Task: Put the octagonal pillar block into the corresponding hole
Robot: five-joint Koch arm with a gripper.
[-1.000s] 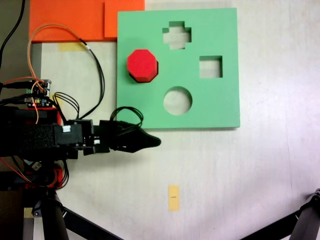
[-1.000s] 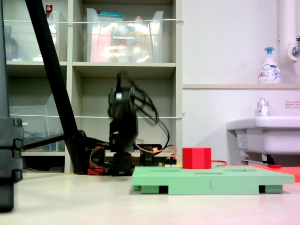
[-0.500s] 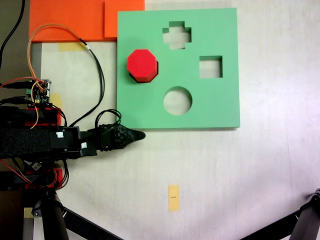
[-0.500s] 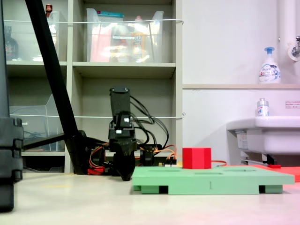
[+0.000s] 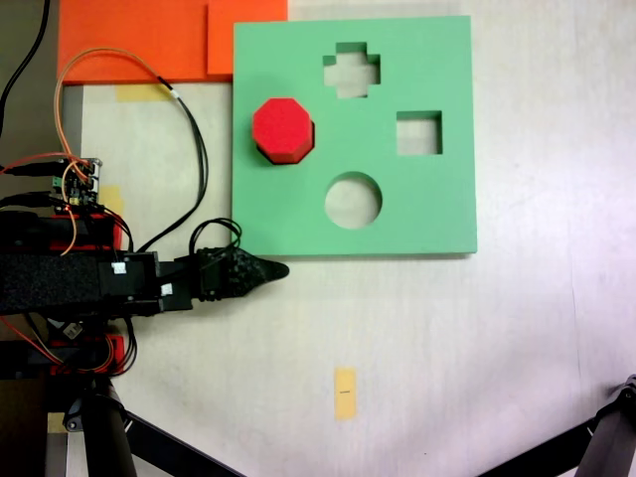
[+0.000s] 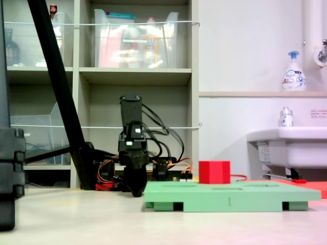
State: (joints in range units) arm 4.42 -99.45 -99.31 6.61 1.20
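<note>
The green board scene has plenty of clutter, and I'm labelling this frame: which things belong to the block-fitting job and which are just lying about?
Belongs to the job:
- red octagonal block, standing in the green board
- gripper, off the board

Just lying about:
- orange foam sheets
- yellow tape strip
- soap bottle and sink
- shelf bins

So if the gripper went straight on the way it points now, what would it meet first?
Probably the table top: in the first exterior view the gripper points toward the view's right, just below the green board, over bare table. It also points downward, its tip close to the table.
</note>
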